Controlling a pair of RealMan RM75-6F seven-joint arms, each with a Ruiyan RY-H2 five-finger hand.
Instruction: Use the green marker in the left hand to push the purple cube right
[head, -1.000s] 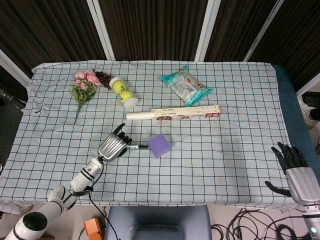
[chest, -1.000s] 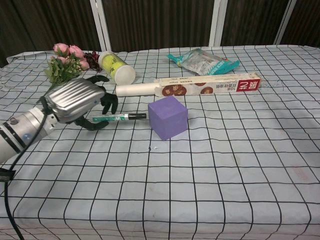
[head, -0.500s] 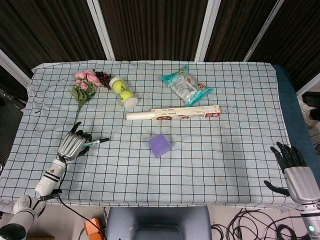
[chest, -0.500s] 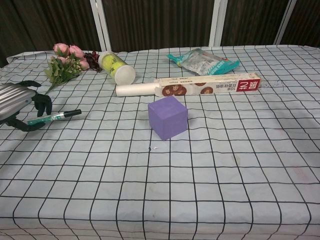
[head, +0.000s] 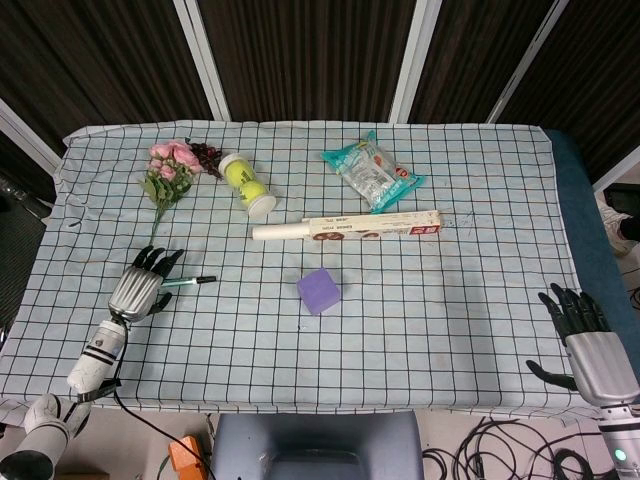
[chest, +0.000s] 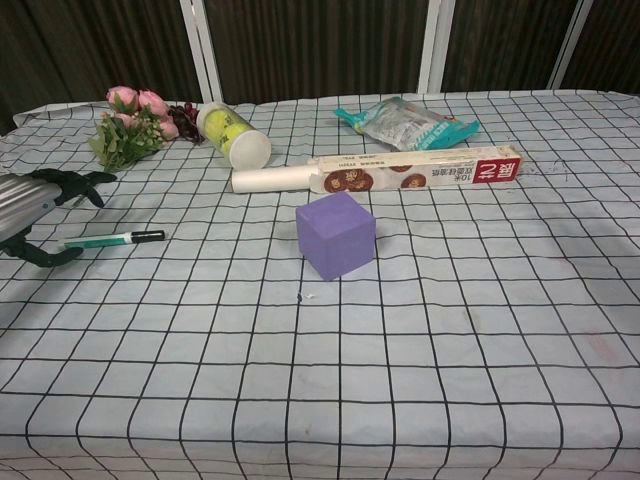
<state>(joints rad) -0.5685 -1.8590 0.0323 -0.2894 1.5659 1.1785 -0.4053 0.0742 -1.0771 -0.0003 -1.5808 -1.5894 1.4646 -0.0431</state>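
Observation:
The purple cube (head: 319, 291) (chest: 336, 235) stands near the middle of the checked tablecloth. The green marker (head: 187, 282) (chest: 115, 239) lies flat on the cloth well left of the cube, its dark tip pointing right. My left hand (head: 143, 289) (chest: 30, 203) is at the marker's left end with its fingers spread apart, and the marker looks free of its grip. My right hand (head: 585, 340) hovers at the table's near right corner, fingers apart and holding nothing; the chest view does not show it.
Behind the cube lies a long wrap box (head: 350, 228) (chest: 400, 171). A tube of tennis balls (head: 247, 184) (chest: 234, 135) and pink flowers (head: 166, 172) (chest: 130, 122) sit at the back left, a snack bag (head: 373, 176) (chest: 410, 122) at the back middle.
My left hand pulled back to the left from beside the cube, carrying the marker, then spread its fingers. The marker now lies on the cloth. The cube has not moved.

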